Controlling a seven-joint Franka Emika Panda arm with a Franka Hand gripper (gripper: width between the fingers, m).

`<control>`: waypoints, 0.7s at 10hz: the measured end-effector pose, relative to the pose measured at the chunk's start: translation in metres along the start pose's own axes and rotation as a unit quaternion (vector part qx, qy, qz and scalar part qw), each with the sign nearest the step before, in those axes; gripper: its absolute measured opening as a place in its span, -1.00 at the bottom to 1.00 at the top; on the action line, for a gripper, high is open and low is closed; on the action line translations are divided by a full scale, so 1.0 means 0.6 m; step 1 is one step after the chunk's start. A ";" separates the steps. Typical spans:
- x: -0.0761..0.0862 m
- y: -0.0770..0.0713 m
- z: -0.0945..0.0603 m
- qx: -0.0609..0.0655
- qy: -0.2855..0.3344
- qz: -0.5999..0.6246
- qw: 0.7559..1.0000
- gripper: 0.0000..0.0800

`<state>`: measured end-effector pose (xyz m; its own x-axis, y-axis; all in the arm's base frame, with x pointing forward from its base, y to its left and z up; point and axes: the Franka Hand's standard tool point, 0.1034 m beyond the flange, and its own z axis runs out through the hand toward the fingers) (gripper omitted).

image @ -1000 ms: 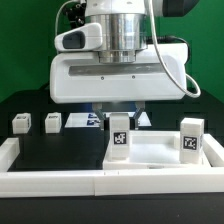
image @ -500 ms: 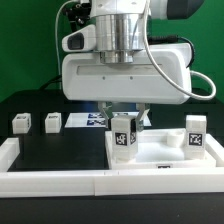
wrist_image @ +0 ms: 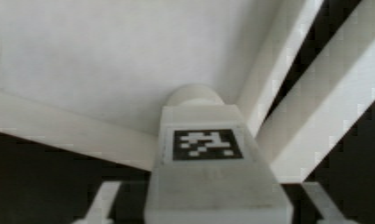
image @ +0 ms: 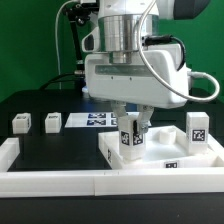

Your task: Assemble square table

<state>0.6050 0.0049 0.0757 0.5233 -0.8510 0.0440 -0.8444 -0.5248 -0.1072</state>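
- Over the middle of the black table [image: 60,145], the claw [image: 131,126] is gripping the held leg block [image: 130,141] between its two fingers, with the block standing upright.
- The held leg block is showing a black-and-white square tag on its front face. In the wrist view a tag on another face is facing the camera on the block [wrist_image: 209,148], and its pattern is the only marking on that face.
- The block's lower end is sitting inside the raised rim of the square slab [image: 165,152], at the slab's corner nearest the exterior view's left. Whether it is touching the slab floor I cannot tell.
- The slab is lying flat just behind the white rail [image: 60,182] and is carrying a small tag [image: 170,163] on its front edge.
- The corner leg block [image: 197,128] is standing upright at the slab's far corner, toward the exterior view's right.
- Two loose leg blocks [image: 20,123] [image: 52,122] are standing well apart from the slab, with the marker board [image: 88,120] lying beside them.
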 end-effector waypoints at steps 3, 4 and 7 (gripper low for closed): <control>0.000 0.000 0.000 0.001 -0.001 -0.012 1.000 -0.06; 0.000 -0.001 0.000 0.001 -0.001 -0.025 1.000 0.29; 0.000 -0.002 -0.001 0.000 -0.001 -0.163 0.987 0.60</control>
<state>0.6058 0.0054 0.0763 0.7673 -0.6369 0.0746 -0.6311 -0.7707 -0.0885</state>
